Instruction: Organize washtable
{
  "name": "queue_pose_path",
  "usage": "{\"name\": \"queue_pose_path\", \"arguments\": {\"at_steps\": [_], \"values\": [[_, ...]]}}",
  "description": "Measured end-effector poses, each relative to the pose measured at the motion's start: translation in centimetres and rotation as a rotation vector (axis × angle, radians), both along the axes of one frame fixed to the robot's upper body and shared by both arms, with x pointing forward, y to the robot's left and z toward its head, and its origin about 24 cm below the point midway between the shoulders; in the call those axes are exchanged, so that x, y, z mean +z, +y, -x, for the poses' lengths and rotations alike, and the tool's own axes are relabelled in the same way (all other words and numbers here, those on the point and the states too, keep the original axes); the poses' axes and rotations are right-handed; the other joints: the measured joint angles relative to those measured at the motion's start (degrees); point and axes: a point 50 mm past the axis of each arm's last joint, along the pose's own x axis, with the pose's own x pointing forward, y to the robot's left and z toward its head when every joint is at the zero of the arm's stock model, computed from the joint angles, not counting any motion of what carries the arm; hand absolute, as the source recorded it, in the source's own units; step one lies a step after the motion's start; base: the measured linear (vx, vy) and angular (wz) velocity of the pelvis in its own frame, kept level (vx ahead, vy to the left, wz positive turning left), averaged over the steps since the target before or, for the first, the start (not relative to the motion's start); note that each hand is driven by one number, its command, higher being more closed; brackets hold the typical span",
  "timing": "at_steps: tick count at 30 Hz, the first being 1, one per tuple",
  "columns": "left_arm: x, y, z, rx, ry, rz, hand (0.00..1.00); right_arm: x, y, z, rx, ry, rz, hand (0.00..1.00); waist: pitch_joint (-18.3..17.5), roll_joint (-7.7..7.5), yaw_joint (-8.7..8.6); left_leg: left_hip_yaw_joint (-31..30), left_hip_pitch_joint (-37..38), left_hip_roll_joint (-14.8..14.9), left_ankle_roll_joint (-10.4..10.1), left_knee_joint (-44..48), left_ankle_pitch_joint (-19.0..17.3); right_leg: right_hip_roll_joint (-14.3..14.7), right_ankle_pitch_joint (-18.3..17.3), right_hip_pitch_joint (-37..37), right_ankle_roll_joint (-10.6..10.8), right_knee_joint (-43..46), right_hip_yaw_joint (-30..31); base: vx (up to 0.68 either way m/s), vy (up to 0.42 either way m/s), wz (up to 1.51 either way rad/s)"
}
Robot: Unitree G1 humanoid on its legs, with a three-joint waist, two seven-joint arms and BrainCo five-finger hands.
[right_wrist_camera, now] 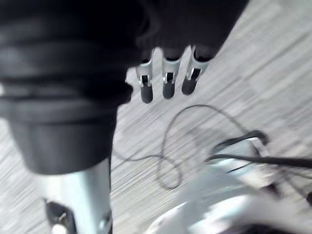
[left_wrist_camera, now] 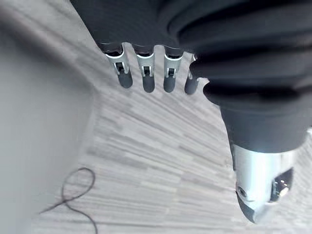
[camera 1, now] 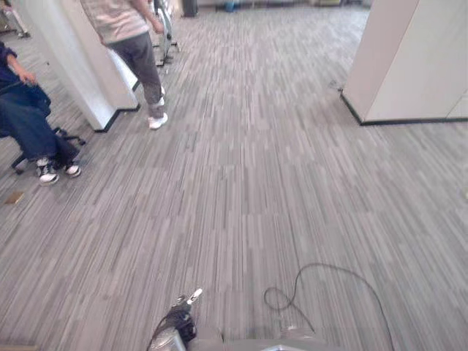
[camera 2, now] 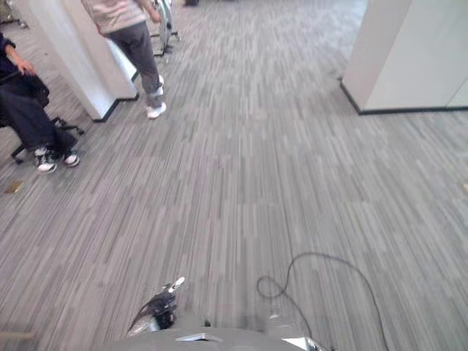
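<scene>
- The left hand (left_wrist_camera: pixel 147 73) is held relaxed, empty.
- The right hand (right_wrist_camera: pixel 167 82) is held unclenched, empty.
- A person (camera 1: pixel 126 33) is seen standing beside the white pillar (camera 1: pixel 66 62).

Head pair: your two eye views look forward and down from high over the striped grey carpet (camera 1: pixel 241 183), set slightly apart; both share the seated person (camera 1: pixel 25 117), the standing person (camera 2: pixel 128 44) and the white pillar (camera 2: pixel 409 51) at right. Wrist pair: each looks from very close along its own hand, left hand (left_wrist_camera: pixel 145 68) and right hand (right_wrist_camera: pixel 168 80), onto that carpet
</scene>
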Motion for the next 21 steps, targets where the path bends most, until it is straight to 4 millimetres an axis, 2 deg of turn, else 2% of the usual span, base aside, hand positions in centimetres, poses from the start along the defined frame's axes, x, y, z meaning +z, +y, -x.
{"name": "queue_pose_path", "arguments": {"at_steps": [1, 2, 3, 4, 5, 6, 7, 8, 9, 10, 11, 12, 13, 14, 15, 16, 17, 18, 19, 20, 21], "values": [[0.2, 1.0, -0.2, 0.004, -0.009, -0.033, 0.0, 0.6, 0.7, -3.2, 0.068, -0.091, 0.013, 0.0, 0.1, -0.36, 0.85, 1.0, -4.6, -0.6, -0.2, -10.8, -2.8, -0.5, -0.2, 2.6, 0.7, -2.7, 2.1, 0.14, -0.03, -0.98], [0.2, 1.2, -0.1, -0.004, -0.001, -0.042, 0.0, 0.9, 1.0, -4.4, 0.097, -0.121, 0.015, 0.0, 0.0, -0.62, 1.19, 1.5, -5.6, -1.1, -0.5, -18.6, -3.4, -1.0, -0.5, 4.0, 1.1, -3.9, 3.1, -0.2, 0.079, -1.0], [0.0, 1.3, 0.7, 0.003, 0.029, -0.047, 0.0, 1.4, 1.7, -6.5, 0.145, -0.18, 0.016, 0.0, 0.2, -0.75, 1.82, 2.7, -6.0, -1.8, -0.7, -36.1, -2.2, -2.2, -1.1, 7.4, 2.3, -5.9, 5.4, -0.18, 0.111, -0.89], [-0.3, 1.1, 1.7, 0.004, 0.062, -0.044, 0.0, 1.7, 2.0, -7.4, 0.164, -0.211, 0.017, 0.0, 0.0, -0.04, 2.38, 3.0, -5.5, -1.9, -1.3, -48.7, 0.6, -2.6, -1.4, 10.0, 2.7, -7.1, 6.7, 0.1, 0.181, -1.04], [-0.7, 0.4, 2.8, -0.011, 0.105, -0.035, 0.0, 1.7, 2.0, -7.5, 0.186, -0.216, 0.023, 0.0, -1.0, 1.65, 3.31, 0.8, -5.6, -1.4, -3.7, -59.0, 4.1, -2.2, -1.5, 12.8, 2.6, -8.1, 8.9, 0.31, 0.178, -0.79], [-0.8, 0.4, 3.4, -0.004, 0.122, -0.034, 0.0, 1.6, 2.2, -7.3, 0.19, -0.21, 0.019, 0.0, -1.0, 1.61, 3.7, -0.2, -6.2, -1.5, -3.7, -56.9, 7.7, -2.5, -1.5, 14.3, 2.5, -8.2, 10.1, 0.67, 0.214, -0.65], [-0.8, 1.0, 4.3, -0.007, 0.152, -0.055, 0.0, 1.0, 3.1, -6.5, 0.187, -0.178, -0.014, 0.0, -1.9, 0.61, 4.03, 0.4, -6.3, -3.1, -1.5, -54.1, 12.7, -3.8, -1.0, 14.7, 2.7, -5.7, 11.2, 0.74, 0.186, -0.13], [-0.7, 2.3, 4.6, -0.004, 0.173, -0.091, 0.0, 0.4, 3.9, -5.4, 0.174, -0.136, -0.045, 0.0, -3.2, -3.14, 3.33, 2.0, -6.1, -6.1, 0.6, -53.3, 11.9, -6.7, 0.9, 11.6, 3.6, 1.4, 10.9, 0.79, 0.162, 0.08], [-0.7, 2.7, 4.6, 0.004, 0.179, -0.1, 0.0, 0.1, 4.0, -4.7, 0.158, -0.109, -0.054, 0.0, -3.5, -4.44, 3.2, 2.2, -5.5, -7.8, 2.1, -53.0, 10.9, -8.0, 2.8, 8.8, 6.1, 7.7, 11.1, 0.66, 0.109, 0.5], [-0.7, 3.1, 4.5, 0.018, 0.184, -0.106, 0.0, -0.5, 3.8, -3.2, 0.11, -0.056, -0.068, 0.0, -2.8, -5.61, 2.63, 2.0, -3.2, -10.5, 4.4, -52.3, 8.2, -8.7, 11.2, 4.3, 9.5, 19.8, 11.2, 0.49, 0.1, 0.63], [-0.7, 3.2, 4.5, 0.046, 0.185, -0.102, 0.0, -0.9, 3.5, -1.6, 0.042, -0.015, -0.085, 0.0, -2.6, -5.77, 1.78, 1.2, -0.6, -12.2, 5.0, -52.3, 6.5, -8.7, 21.6, 1.7, 13.7, 26.9, 11.7, 0.47, 0.128, 0.75], [-0.7, 3.2, 4.6, 0.054, 0.189, -0.102, 0.0, -1.0, 2.8, -0.9, -0.018, 0.003, -0.086, 0.0, -2.3, -5.49, 1.1, 0.2, 3.3, -13.7, 5.8, -53.0, 4.1, -9.2, 25.1, -2.2, 16.4, 36.0, 11.9, 0.33, 0.095, 0.59], [-0.7, 3.1, 4.6, 0.044, 0.192, -0.102, 0.0, -1.0, 2.3, -0.5, -0.028, 0.012, -0.078, 0.0, -2.2, -5.38, 0.84, -0.4, 5.6, -14.3, 5.9, -53.7, 3.3, -9.7, 23.1, -4.3, 15.0, 40.3, 10.6, 0.25, 0.057, 0.46], [-0.7, 2.7, 4.2, 0.014, 0.183, -0.097, 0.0, -1.0, 1.7, 0.5, -0.064, 0.031, -0.073, 0.0, -1.8, -4.23, 0.56, -1.7, 10.3, -14.7, 6.3, -55.8, 1.8, -10.7, 17.4, -8.6, 12.1, 45.6, 7.6, 0.11, 0.001, 0.38], [-0.7, 2.2, 3.5, -0.027, 0.167, -0.09, 0.0, -1.0, 1.4, 1.5, -0.099, 0.046, -0.07, 0.0, -1.1, -3.26, 0.62, -2.7, 15.8, -14.3, 6.5, -58.6, 0.9, -10.6, 11.1, -11.8, 9.7, 44.9, 5.3, 0.04, -0.004, 0.29], [-0.7, 2.1, 3.3, -0.038, 0.162, -0.083, 0.0, -1.1, 1.3, 2.0, -0.105, 0.059, -0.068, 0.0, -0.7, -2.37, 0.76, -3.1, 18.2, -14.0, 6.6, -60.1, 0.6, -10.7, 8.5, -13.7, 9.3, 42.9, 4.2, -0.11, -0.009, 0.23], [-0.8, 1.7, 3.0, -0.045, 0.153, -0.07, 0.0, -1.1, 1.0, 2.9, -0.129, 0.075, -0.062, 0.0, -0.8, -1.6, 0.73, -4.0, 21.7, -13.0, 7.0, -62.7, 0.0, -10.7, 4.8, -16.7, 9.0, 35.8, 1.5, -0.25, 0.013, 0.29], [-0.7, 1.3, 2.4, -0.045, 0.127, -0.064, 0.0, -1.1, 0.9, 3.7, -0.143, 0.093, -0.052, 0.0, -1.1, -0.81, 0.53, -4.7, 23.9, -11.5, 6.6, -63.7, -1.1, -10.7, 4.0, -18.5, 9.5, 24.1, -1.7, -0.29, 0.038, 0.34], [-0.5, 1.2, 2.0, -0.043, 0.106, -0.063, 0.0, -1.1, 1.0, 3.9, -0.145, 0.098, -0.053, 0.0, -1.0, -0.7, 0.55, -4.9, 24.7, -11.0, 6.2, -63.5, -1.9, -10.6, 4.7, -19.0, 10.5, 17.4, -2.5, -0.31, 0.066, 0.51], [-0.3, 1.1, 1.3, -0.039, 0.071, -0.065, 0.0, -1.2, 1.3, 4.3, -0.149, 0.107, -0.061, 0.0, -1.3, -1.54, 0.45, -5.4, 25.2, -10.7, 5.3, -62.3, -3.6, -10.6, 8.4, -19.1, 11.6, 4.6, -2.5, -0.33, 0.044, 0.74], [0.0, 0.6, 0.5, -0.032, 0.024, -0.054, 0.0, -1.4, 2.3, 5.2, -0.14, 0.134, -0.08, 0.0, -2.2, -3.74, 0.46, -5.3, 25.5, -11.0, 3.1, -60.3, -6.6, -10.9, 19.1, -19.1, 11.1, -3.2, -0.3, -0.27, -0.038, 0.76]]}}
